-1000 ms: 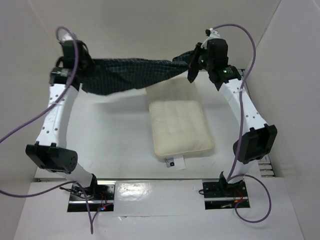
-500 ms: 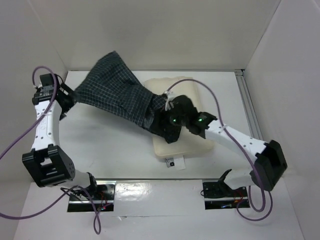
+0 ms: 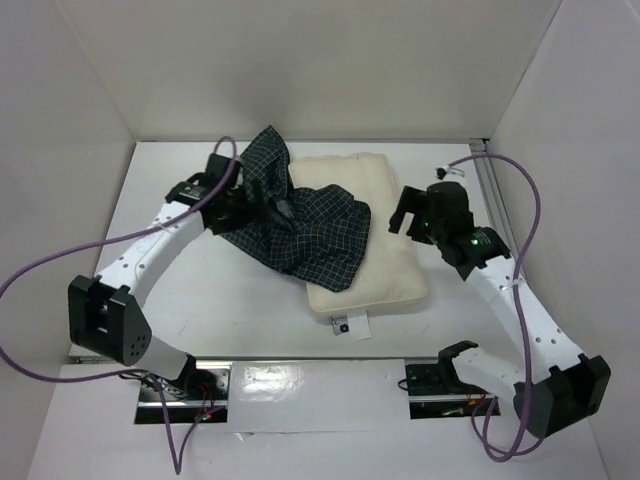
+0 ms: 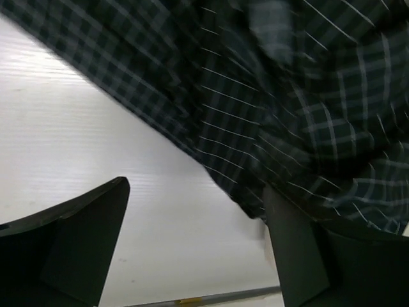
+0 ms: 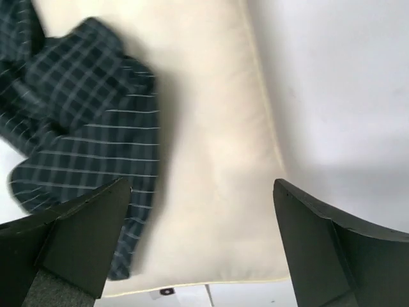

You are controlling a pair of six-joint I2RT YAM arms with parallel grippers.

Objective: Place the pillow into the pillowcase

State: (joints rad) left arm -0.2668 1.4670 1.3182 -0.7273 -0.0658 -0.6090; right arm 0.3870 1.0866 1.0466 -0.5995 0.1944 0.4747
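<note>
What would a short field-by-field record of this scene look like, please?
pillow: flat on the table, uncovered on its right side
pillowcase: crumpled, draped over the pillow's left part and onto the table
pillow in case: no
left gripper: open, above the pillowcase's edge
right gripper: open, above the pillow, holding nothing

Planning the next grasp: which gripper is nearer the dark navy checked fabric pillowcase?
Left. The left gripper hovers above the pillowcase; the right gripper hovers over the soft cream pillow, clear of the fabric.
</note>
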